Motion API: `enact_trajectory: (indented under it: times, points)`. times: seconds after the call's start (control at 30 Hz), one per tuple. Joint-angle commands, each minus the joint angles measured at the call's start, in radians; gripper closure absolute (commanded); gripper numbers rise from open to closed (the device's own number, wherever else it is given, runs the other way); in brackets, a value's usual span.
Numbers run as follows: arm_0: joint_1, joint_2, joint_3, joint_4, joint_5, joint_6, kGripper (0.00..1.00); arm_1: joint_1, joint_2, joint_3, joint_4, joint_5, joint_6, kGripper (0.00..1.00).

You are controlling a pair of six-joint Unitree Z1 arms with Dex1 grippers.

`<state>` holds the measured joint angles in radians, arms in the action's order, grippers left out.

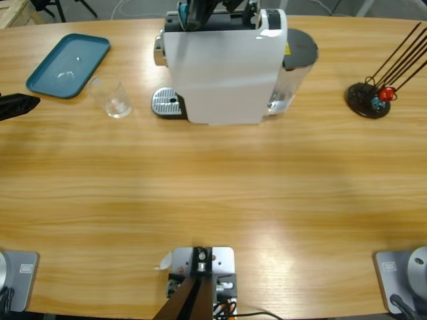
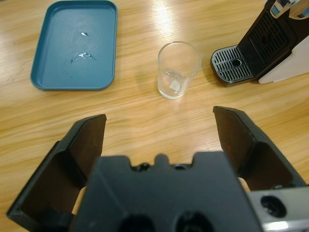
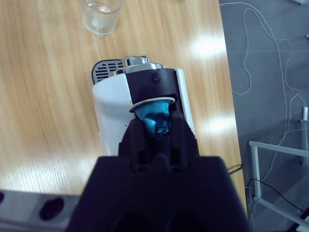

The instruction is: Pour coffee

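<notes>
My left gripper (image 2: 159, 130) hovers low over the tabletop (image 1: 213, 193), jaws spread wide, facing the clear tumbler (image 2: 178, 70). It stands upright, mouth upward, between the teal tray (image 2: 75, 43) and the white machine (image 1: 223, 67). My right gripper (image 3: 159, 126) pinches a blue capsule (image 3: 155, 116) over the machine's top.

Your high view looks straight down on the table (image 1: 213, 193) from well above. Your left wrist view sits low near the table's left edge, facing the glass (image 2: 178, 70) and teal tray (image 2: 53, 58) close by. Your right wrist view looks steeply down onto the white machine (image 3: 113, 111) from just above; all three share machine and glass.
</notes>
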<state>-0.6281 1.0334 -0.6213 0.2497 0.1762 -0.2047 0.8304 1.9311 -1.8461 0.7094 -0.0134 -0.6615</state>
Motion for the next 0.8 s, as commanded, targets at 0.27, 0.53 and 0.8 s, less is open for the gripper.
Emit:
enact_trajectory:
  times: [0.27,0.53,0.8]
  points:
    - [-0.006,0.007,0.032,-0.010,-0.012,0.015,0.050,0.012,0.110,-0.054,0.054,0.038,0.022,1.000]
    - [-0.006,0.005,0.032,-0.010,-0.014,0.015,0.050,0.013,0.114,-0.056,0.098,0.038,0.022,0.991]
    - [-0.007,0.004,0.032,-0.010,-0.014,0.015,0.050,0.012,0.135,-0.080,0.128,0.042,0.033,0.635]
